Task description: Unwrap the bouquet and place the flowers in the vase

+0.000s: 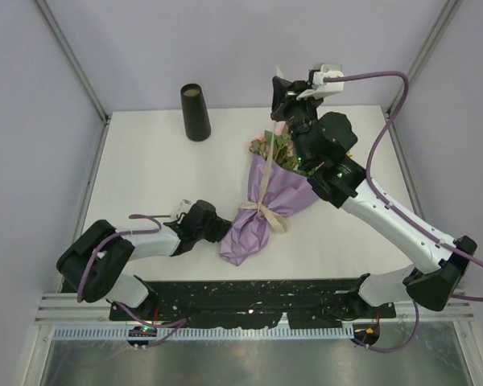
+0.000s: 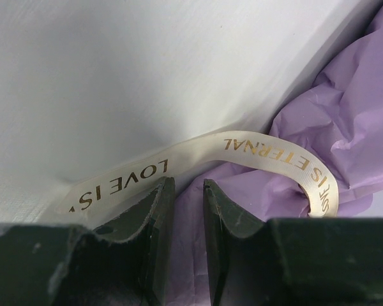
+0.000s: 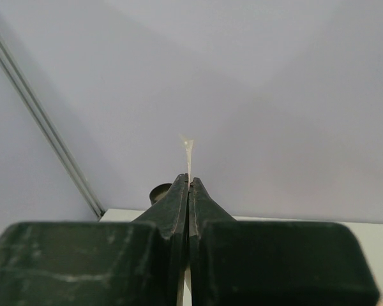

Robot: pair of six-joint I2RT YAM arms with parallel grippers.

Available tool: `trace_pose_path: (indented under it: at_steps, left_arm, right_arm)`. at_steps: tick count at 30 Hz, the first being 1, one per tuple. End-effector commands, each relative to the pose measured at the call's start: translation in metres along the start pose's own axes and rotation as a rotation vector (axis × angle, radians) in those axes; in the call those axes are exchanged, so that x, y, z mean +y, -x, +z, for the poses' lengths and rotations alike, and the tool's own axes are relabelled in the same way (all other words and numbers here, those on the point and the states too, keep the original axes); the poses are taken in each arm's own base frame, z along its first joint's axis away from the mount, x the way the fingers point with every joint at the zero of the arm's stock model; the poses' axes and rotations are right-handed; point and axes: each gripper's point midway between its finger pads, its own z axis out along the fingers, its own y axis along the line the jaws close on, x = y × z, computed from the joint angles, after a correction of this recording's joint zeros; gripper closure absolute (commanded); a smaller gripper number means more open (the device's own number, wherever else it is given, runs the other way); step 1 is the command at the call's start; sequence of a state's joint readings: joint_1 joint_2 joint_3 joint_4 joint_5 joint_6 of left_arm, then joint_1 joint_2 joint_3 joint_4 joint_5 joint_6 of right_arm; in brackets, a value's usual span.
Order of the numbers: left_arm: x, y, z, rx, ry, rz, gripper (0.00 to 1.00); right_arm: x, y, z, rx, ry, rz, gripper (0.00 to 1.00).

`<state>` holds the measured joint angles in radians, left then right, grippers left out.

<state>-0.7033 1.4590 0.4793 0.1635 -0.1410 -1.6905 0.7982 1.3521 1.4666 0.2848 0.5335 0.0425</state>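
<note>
bouquet [image 1: 278,193] flat mid-table, long axis 7-to-1 o'clock, heads at 1 | left gripper [image 2: 184,191] nearer, I judge it pinching the wrap's 7 end | right gripper [image 3: 189,183] clamped on ribbon [image 2: 262,150] tail, high at 1 | vase [image 1: 196,112] well apart at 11

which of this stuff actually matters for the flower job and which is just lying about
In the job:
bouquet, with its flowers and ribbon
vase
left gripper, closed on the bouquet's paper
right gripper, shut on the ribbon's end

Just there:
table
purple cables
</note>
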Motion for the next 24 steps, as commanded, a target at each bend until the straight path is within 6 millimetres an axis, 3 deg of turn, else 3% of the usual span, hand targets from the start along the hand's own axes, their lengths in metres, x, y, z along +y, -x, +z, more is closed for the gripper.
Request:
trace_pose_path:
  at_steps: [1, 7, 16, 24]
  left_arm:
    - [0.052, 0.004, -0.001, -0.026, 0.178, 0.069, 0.71]
    - [0.053, 0.005, -0.001, -0.029, 0.177, 0.066, 0.71]
    - [0.055, 0.002, -0.001, -0.028, 0.182, 0.066, 0.71]
    - [0.058, 0.001, 0.0, -0.025, 0.181, 0.05, 0.72]
  right_arm:
    - [-0.013, 0.059, -0.005, -0.136, -0.063, 0.045, 0.95]
    - [-0.018, 0.086, -0.007, -0.184, -0.085, 0.04, 0.95]
    - [-0.006, 0.123, -0.006, -0.249, -0.024, 0.031, 0.95]
    - [0.005, 0.175, -0.006, -0.346, 0.025, 0.044, 0.95]
